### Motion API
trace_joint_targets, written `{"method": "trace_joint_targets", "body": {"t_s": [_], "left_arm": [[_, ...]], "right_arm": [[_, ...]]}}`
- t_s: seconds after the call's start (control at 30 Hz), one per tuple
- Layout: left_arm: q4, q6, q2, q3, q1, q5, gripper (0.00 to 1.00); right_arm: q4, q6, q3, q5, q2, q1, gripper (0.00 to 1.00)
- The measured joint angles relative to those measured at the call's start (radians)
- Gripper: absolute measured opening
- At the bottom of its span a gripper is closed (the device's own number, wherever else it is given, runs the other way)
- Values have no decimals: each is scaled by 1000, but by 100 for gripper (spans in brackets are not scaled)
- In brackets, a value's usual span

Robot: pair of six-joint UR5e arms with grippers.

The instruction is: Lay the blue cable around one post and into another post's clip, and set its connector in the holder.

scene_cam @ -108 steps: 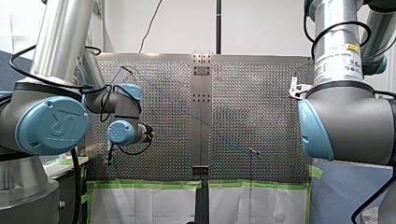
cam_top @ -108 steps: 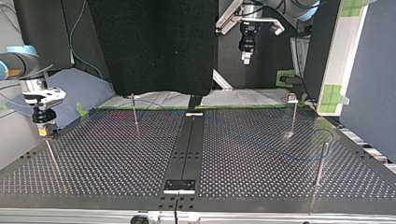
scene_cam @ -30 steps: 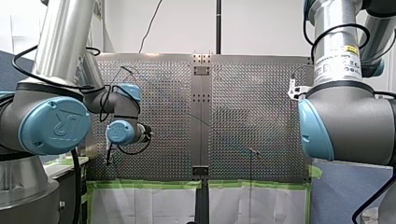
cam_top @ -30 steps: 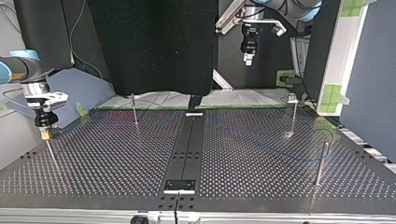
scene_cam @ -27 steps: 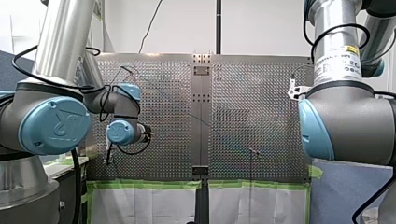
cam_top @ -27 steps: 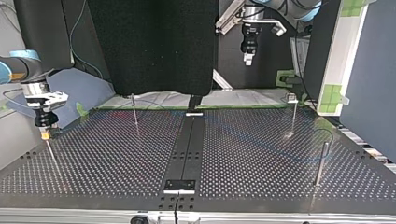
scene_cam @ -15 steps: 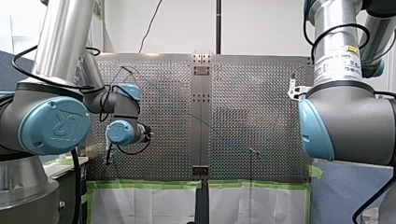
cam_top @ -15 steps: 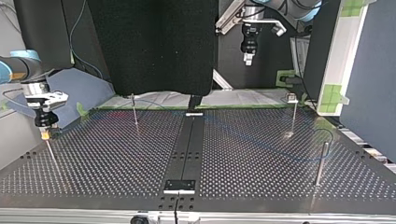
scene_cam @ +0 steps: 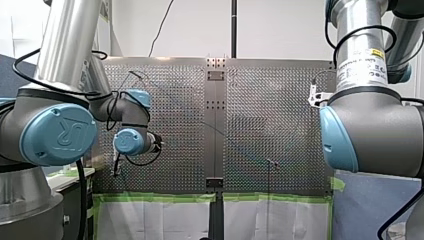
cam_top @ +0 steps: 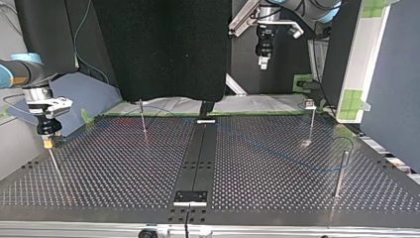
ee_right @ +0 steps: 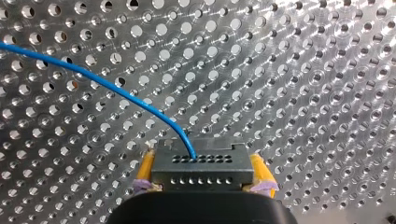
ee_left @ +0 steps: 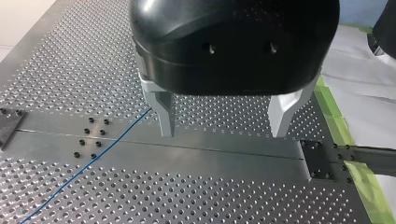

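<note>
Perforated metal table (cam_top: 124, 188) fills the top view, split by a dark centre strip (cam_top: 198, 153) that ends at the near edge in a small pale-edged bracket (cam_top: 190, 197). Nearest of the uprights is a short post (cam_top: 340, 173), close to the view's right edge. Across at the left, close to that edge, a thin rod (cam_top: 54, 166) leans up toward my right gripper (cam_top: 47, 144), which hangs just over its top; whether they touch I cannot tell from here.

The right wrist view shows that gripper's yellow pads (ee_right: 145, 168) clamped on either side of a dark connector (ee_right: 198, 168). The blue cable (ee_right: 93, 77) leaves the connector's top face and curves away over the holes. A broad run of open plate lies between the rod and the centre strip.

Farther back, near the far edge, stand a tall post (cam_top: 142, 119) left of the strip and a clip-topped post (cam_top: 311, 124) at the right. The cable seems, faintly, to sweep across the right half between this one and the short post.

My left gripper (cam_top: 263, 60) hangs high beyond the far edge, well apart from every post. In its wrist view the metal fingers (ee_left: 166, 116) stand wide apart above the plate's middle band, and the cable runs on the plate just beside one of them.
</note>
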Motion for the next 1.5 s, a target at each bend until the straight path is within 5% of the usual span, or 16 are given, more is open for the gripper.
{"method": "trace_joint_targets", "body": {"t_s": [0.17,0.7,0.83,1.5], "left_arm": [[0,0,0,0,1,0,100],[0,1,0,0,12,8,100],[1,2,0,0,14,9,100],[3,2,0,0,24,13,100]], "right_arm": [[0,-1,0,4,1,0,78],[-4,-4,0,7,5,0,87],[-8,-4,0,7,6,1,99],[-26,6,0,7,9,7,99]]}}
